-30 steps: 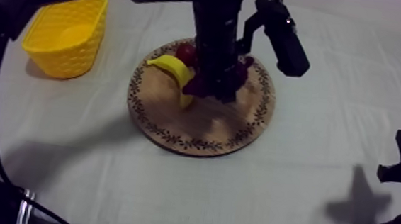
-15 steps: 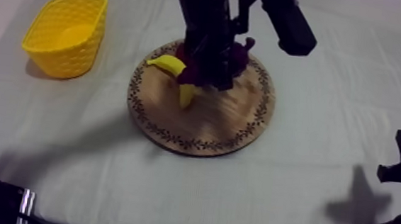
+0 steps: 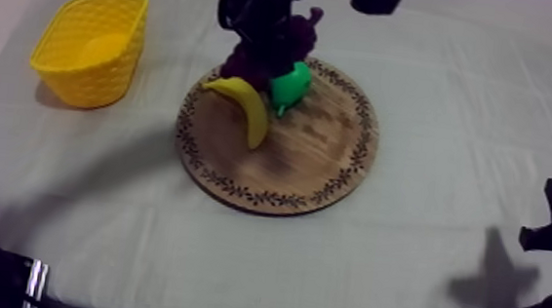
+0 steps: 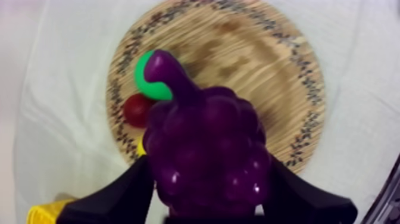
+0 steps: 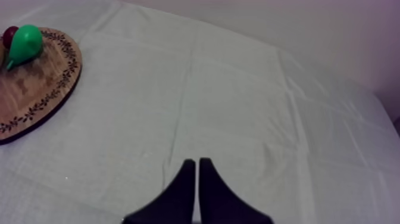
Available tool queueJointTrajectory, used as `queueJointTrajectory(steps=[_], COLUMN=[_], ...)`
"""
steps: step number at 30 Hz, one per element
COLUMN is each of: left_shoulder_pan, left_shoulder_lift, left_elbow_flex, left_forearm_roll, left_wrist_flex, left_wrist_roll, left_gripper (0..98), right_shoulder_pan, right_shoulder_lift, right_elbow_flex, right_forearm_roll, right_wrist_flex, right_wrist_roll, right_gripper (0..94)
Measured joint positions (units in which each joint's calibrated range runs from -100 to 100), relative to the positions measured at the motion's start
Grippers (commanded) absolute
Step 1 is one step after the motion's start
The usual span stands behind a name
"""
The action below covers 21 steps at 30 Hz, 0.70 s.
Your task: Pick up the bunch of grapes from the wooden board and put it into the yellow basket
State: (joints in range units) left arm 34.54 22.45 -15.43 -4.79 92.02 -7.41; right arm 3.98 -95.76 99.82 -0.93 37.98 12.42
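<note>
Two black fingers of the left gripper clamp the purple bunch of grapes, held in the air above the round wooden board, well apart from the yellow basket. Right gripper: fingers together in a narrow wedge over grey-white cloth.

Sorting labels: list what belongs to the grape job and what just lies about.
Job: bunch of grapes, left claw shut on it, wooden board, yellow basket.
Lying about: banana, pear, small red fruit, on the board; right claw, shut, idle.
</note>
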Motion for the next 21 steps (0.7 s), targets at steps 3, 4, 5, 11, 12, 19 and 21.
queueJointTrajectory(steps=[3,4,5,11,12,19,21], left_shoulder_pan=[-1.3,-1.9,-2.4,-6.0,-6.6,-11.1,-12.6], left_shoulder_lift=[-1.2,-1.5,-1.9,-4.2,-4.7,-6.9,-7.2], left_elbow_flex=[0.9,1.1,1.3,1.6,1.7,2.8,3.1], left_forearm_roll=[-0.62,-0.89,-1.06,-1.50,-1.49,-1.62,-1.69], left_wrist_flex=[0.1,0.1,0.2,0.9,1.0,1.1,1.0], left_wrist_roll=[0.0,0.0,-0.1,-0.9,-1.0,-1.8,-2.1], left_gripper=[45.6,45.7,45.6,45.6,45.6,45.3,45.2], right_shoulder_pan=[0.0,0.0,0.0,0.0,0.0,0.0,0.0], right_shoulder_lift=[0.0,0.0,0.0,0.0,0.0,0.0,0.0], right_elbow_flex=[0.0,0.0,0.0,0.0,0.0,0.0,0.0], right_forearm_roll=[0.0,0.0,0.0,0.0,0.0,0.0,0.0], right_wrist_flex=[0.0,0.0,0.0,0.0,0.0,0.0,0.0], right_wrist_roll=[0.0,0.0,0.0,0.0,0.0,0.0,0.0], right_gripper=[0.3,0.3,0.3,0.3,0.3,0.3,0.3])
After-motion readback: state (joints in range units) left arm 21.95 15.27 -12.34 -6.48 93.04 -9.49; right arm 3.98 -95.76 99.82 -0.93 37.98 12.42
